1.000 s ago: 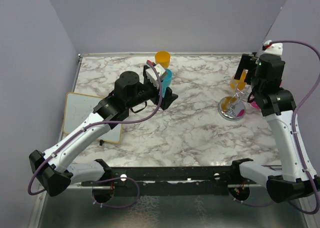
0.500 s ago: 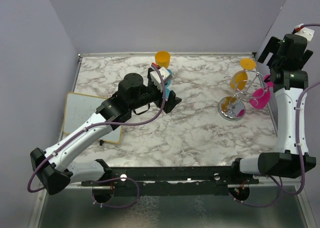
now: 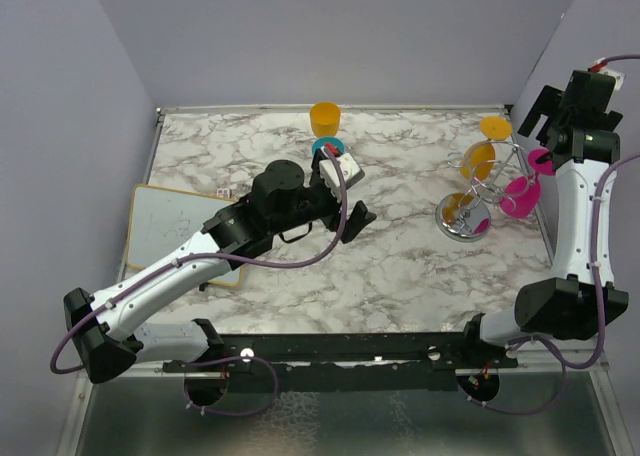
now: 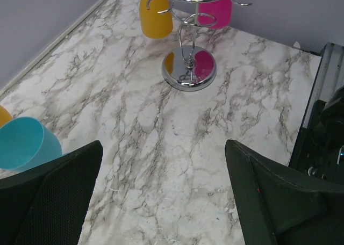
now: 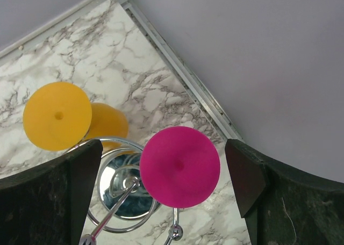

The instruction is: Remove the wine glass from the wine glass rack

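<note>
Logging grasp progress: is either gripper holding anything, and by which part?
Nothing is held. The right gripper is open above the pink glass; the left gripper is open, nothing between its jaws.

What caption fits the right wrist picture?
Open right gripper above a pink wine glass and an orange wine glass hanging on the silver rack.
</note>
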